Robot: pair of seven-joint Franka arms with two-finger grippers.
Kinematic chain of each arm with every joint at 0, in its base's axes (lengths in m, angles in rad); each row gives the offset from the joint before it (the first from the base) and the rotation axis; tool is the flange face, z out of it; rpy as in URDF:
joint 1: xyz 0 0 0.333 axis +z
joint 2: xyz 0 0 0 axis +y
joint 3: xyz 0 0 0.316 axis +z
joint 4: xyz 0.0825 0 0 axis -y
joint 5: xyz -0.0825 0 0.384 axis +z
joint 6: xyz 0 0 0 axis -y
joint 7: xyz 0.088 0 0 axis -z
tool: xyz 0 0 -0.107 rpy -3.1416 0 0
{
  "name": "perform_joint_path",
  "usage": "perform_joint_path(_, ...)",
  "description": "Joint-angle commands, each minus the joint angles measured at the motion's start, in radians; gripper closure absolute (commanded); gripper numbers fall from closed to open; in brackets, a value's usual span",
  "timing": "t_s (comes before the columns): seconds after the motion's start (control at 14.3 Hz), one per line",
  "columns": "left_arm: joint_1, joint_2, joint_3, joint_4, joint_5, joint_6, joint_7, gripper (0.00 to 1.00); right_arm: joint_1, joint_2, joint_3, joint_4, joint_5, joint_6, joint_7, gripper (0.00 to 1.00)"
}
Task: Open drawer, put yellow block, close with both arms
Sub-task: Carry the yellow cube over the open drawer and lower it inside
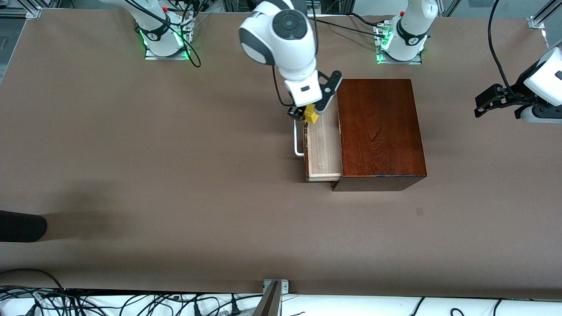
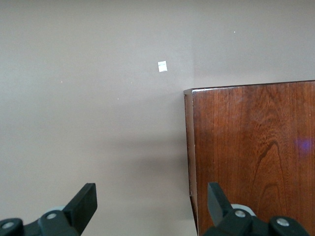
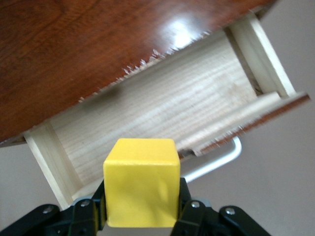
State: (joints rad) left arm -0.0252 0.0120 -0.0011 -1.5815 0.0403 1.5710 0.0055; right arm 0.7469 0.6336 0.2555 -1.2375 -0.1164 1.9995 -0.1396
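Nearest the camera, a dark rounded object [image 1: 22, 226] pokes in over the bench [image 1: 175, 175] edge. Farther back, one drawer [image 1: 324, 147] stands pulled out of one dark wooden box [image 1: 380, 131], its white handle [image 1: 299, 142] facing the right arm's end. The right claw [image 1: 308, 115] pinches the single yellow block [image 1: 311, 114] above the tray's farther end, close to the front panel. Released here, the cube could clip that rim and tumble onto the bench. The left claw [image 1: 494, 102], spread wide and empty, waits over the bench at the left arm's end. Two arms, one block, one drawer.
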Motion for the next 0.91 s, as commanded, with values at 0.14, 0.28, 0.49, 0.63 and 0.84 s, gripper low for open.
perform_joint_path(0.14, -0.061, -0.046, 0.047, -0.026, -0.017, 0.017, 0.022, 0.00, 0.080, 0.118, -0.024, 0.138, -0.098, -0.025, -0.029, 1.00)
perform_joint_path(0.28, -0.062, -0.047, 0.046, -0.025, -0.017, 0.017, 0.025, 0.00, 0.101, 0.141, -0.022, 0.141, -0.185, -0.033, -0.052, 1.00)
perform_joint_path(0.49, -0.048, -0.038, 0.047, -0.025, -0.022, 0.020, 0.028, 0.00, 0.104, 0.162, -0.022, 0.142, -0.203, -0.022, -0.130, 1.00)
perform_joint_path(0.63, -0.042, -0.032, 0.047, -0.023, -0.023, 0.021, 0.027, 0.00, 0.104, 0.175, -0.024, 0.148, -0.203, -0.007, -0.146, 1.00)
perform_joint_path(0.84, -0.033, -0.029, 0.049, -0.021, -0.022, 0.014, 0.027, 0.00, 0.106, 0.192, -0.024, 0.148, -0.204, 0.018, -0.176, 1.00)
